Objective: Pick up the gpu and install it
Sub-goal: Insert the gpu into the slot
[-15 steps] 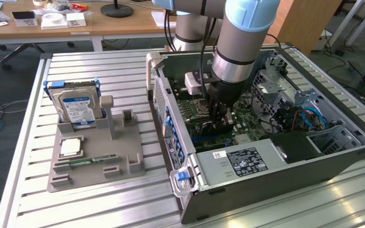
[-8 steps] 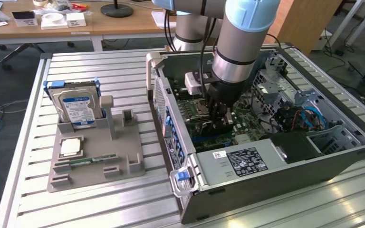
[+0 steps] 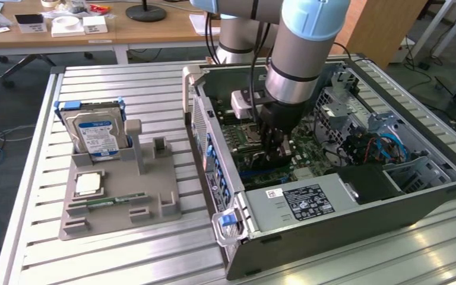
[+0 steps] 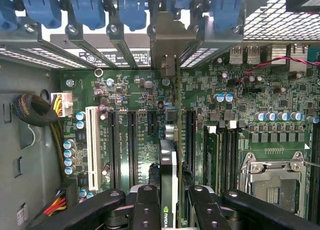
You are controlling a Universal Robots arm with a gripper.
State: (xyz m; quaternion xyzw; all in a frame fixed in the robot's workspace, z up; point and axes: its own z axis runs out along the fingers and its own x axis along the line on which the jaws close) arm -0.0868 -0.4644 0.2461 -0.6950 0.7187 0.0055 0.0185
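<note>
Dark fingers (image 4: 147,210) of the hand (image 4: 169,210) are clamped on the gpu (image 4: 170,165), held edge-on inside the open case (image 3: 331,202), low over the green motherboard (image 4: 135,90), its bracket toward the rear slots.

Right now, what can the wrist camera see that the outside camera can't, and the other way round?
Wrist view alone: the gpu seen edge-on, pinched between the gripper's fingers, standing over the long black slots with its metal bracket among the blue clips.

Exterior view alone: the grey holder tray outside the computer, with the hard drive upright and a small green memory stick standing on its long edge.

Both share: the gripper down inside the open computer case, above the green motherboard.
</note>
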